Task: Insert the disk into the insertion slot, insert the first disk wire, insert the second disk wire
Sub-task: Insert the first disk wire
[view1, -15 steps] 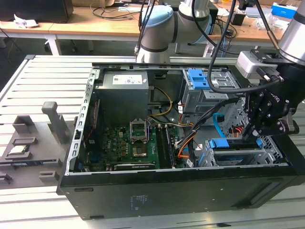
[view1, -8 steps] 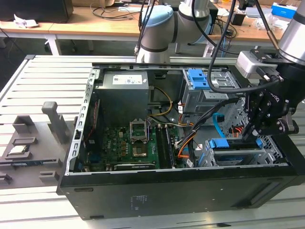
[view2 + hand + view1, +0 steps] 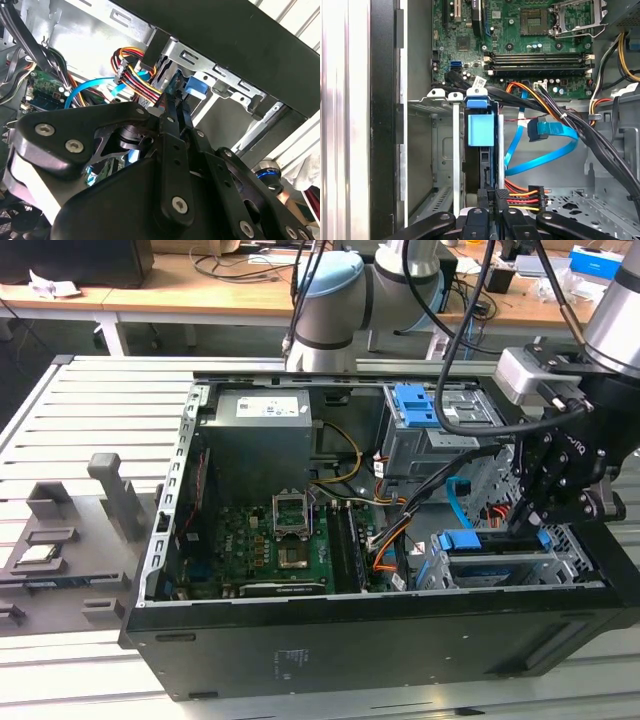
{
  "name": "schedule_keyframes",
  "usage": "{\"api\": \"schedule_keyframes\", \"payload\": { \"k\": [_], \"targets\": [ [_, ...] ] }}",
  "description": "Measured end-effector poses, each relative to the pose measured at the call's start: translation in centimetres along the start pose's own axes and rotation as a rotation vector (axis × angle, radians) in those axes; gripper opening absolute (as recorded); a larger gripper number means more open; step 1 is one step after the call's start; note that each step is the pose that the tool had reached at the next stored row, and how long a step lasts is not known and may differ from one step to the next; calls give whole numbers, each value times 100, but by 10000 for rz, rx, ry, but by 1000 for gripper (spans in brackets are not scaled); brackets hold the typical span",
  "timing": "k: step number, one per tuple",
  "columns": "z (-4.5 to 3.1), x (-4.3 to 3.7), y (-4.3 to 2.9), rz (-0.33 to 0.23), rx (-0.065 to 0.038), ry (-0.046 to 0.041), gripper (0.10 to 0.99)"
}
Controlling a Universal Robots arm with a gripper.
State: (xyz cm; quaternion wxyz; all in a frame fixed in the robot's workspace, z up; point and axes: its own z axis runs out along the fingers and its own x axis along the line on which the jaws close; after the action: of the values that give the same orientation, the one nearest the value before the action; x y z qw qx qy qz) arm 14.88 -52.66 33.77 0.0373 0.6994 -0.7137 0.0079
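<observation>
Blue-bracketed disk (image 3: 481, 129) sits inside the slot (image 3: 456, 160). I see my gripper (image 3: 494, 199) at its rear edge, fingers narrow, pinching the black plug of the red-yellow wire (image 3: 527, 197). A blue cable (image 3: 545, 150) loops just beside; the motherboard (image 3: 520, 30) lies beyond.

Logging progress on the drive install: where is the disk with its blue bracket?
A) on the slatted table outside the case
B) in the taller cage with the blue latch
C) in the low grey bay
C: in the first wrist view the disk stands inside the low grey insertion slot, with the gripper close at its end.
</observation>
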Motion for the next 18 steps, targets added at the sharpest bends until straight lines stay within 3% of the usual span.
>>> {"api": "schedule_keyframes", "payload": {
  "k": [8,9,13,16,17,18],
  "targets": [
    [28,-1,-1,1,0,11,180],
    [18,0,-1,1,0,17,247],
    [-153,8,7,1,0,17,247],
    [-342,-13,15,1,0,15,231],
    [-406,-18,18,1,0,16,106],
    [-449,-19,20,1,1,18,106]
  ]
}}
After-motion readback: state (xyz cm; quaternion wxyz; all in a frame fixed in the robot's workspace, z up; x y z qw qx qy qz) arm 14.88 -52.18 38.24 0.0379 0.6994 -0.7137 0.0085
